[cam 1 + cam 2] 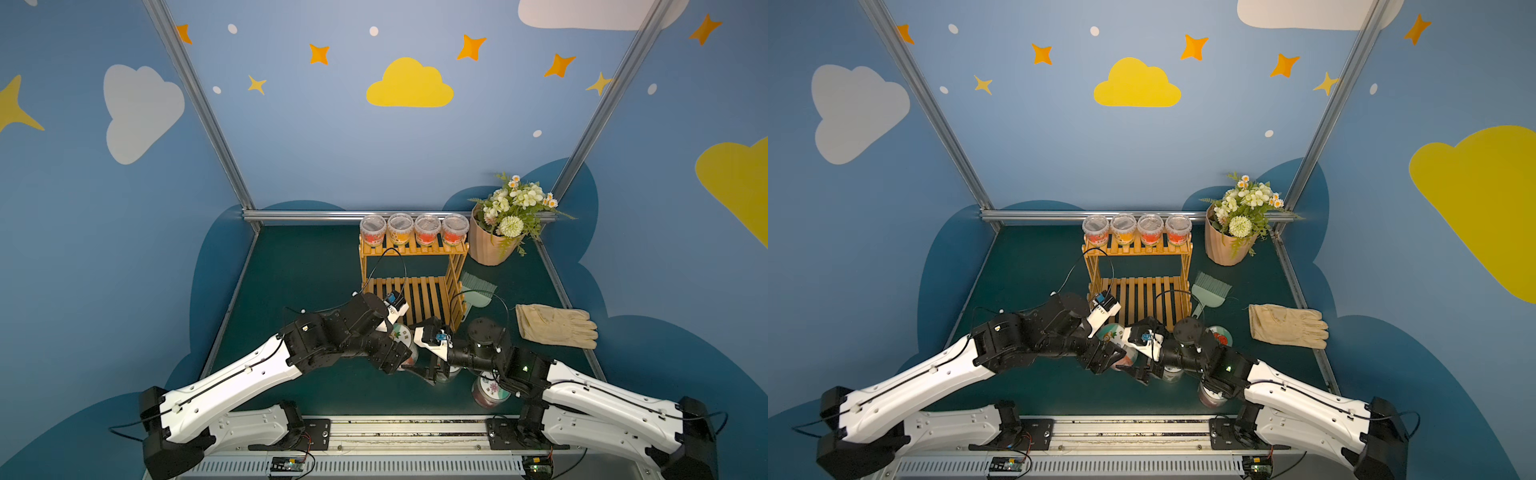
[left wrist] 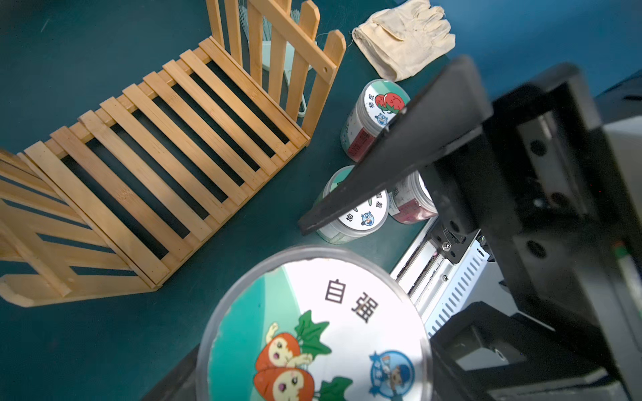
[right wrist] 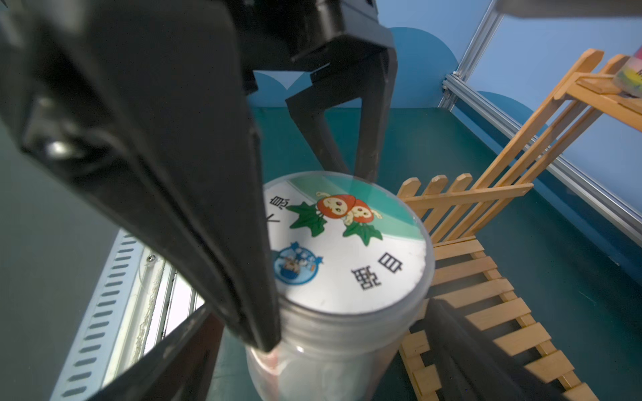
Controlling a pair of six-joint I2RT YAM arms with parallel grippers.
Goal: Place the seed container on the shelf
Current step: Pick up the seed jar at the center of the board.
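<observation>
**A:** Where's your seed container (image 3: 347, 250) right now?

**B:** Upright, just in front of the shelf (image 1: 419, 295), near the lower tier's front corner. Its base is hidden, so you can't tell whether it stands on the table (image 1: 311, 291) or hangs clear of it.

**A:** And the claws?

**B:** Your right claw (image 1: 430, 374) straddles it with its jaws wide, one fingertip (image 3: 257, 326) against the threaded neck. I cannot tell whether it is squeezing. Your left claw (image 3: 351, 163) has its jaws apart around the container, a finger on each side.

**A:** How will it handle?

**B:** It's likely a stiff, clear plastic jar with smooth walls, so slippery and probably light. It's wide, so you'll need nearly the full spread. Grip across the body below the screw threads, not on the lid, and keep it upright.

**A:** Where to?

**B:** Four clear cups (image 1: 413, 228) fill the top tier. The lower slats look free.
</observation>
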